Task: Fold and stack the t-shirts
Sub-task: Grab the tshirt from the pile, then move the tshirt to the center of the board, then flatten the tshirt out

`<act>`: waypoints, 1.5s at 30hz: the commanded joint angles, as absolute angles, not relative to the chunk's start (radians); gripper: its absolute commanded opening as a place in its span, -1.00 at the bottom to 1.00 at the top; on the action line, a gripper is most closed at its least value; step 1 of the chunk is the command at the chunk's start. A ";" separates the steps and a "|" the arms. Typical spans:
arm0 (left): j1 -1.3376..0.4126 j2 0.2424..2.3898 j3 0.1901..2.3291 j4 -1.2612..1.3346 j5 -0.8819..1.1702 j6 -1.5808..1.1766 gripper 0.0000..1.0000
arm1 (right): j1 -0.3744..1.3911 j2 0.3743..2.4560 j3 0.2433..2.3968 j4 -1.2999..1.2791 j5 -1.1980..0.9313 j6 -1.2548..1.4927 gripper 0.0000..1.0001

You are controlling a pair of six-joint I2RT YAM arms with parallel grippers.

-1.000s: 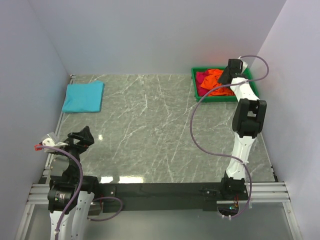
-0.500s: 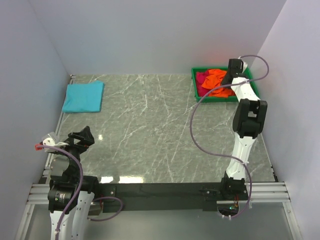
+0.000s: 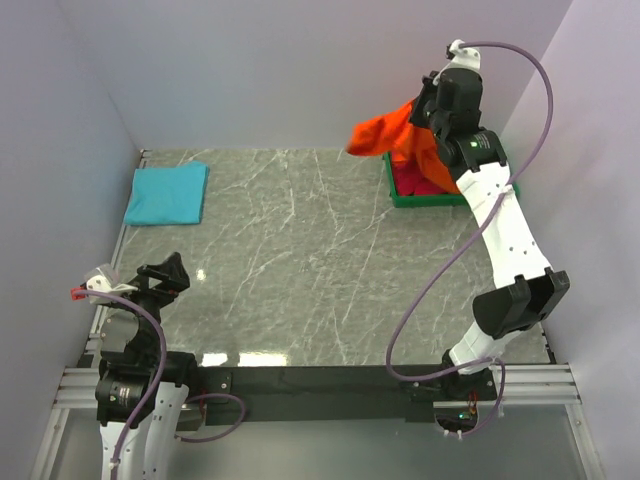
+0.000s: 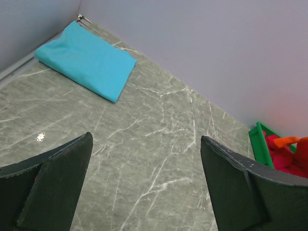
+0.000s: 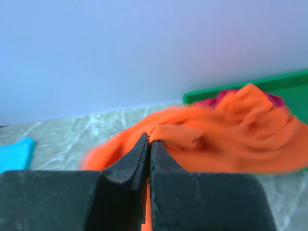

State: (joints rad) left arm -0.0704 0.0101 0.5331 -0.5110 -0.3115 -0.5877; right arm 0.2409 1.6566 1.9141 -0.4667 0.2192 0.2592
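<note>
Above the marble table [image 3: 300, 260], our right gripper [image 5: 148, 138] held the orange t-shirt [image 3: 380, 135] pinched over the green bin [image 3: 420, 200] for spreading; our left gripper [image 4: 147, 139] gaped, idle.

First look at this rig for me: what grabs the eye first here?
The bright orange cloth t-shirt dangles in mid-air at the far right, pinched by the shut right fingers above the green plastic bin, where a crimson-pink cloth tee lies. At the far left a folded turquoise-blue cloth t-shirt lies flat on the grey marbled table.
</note>
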 commanded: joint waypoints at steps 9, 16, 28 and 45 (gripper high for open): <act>-0.066 -0.055 0.545 -0.474 -0.285 -0.569 0.99 | 0.483 1.592 2.091 -0.453 -0.133 0.278 -1.00; -0.066 -0.043 0.543 -0.471 -0.281 -0.566 0.99 | 0.633 1.628 2.224 -0.316 -0.406 0.396 -1.00; -0.067 -0.008 0.537 -0.440 -0.224 -0.561 0.99 | 0.567 1.287 1.182 -0.133 -0.189 0.503 -1.00; -0.107 0.576 0.546 -0.419 0.195 -0.747 0.99 | 0.618 1.271 0.962 -0.341 -0.169 0.313 0.26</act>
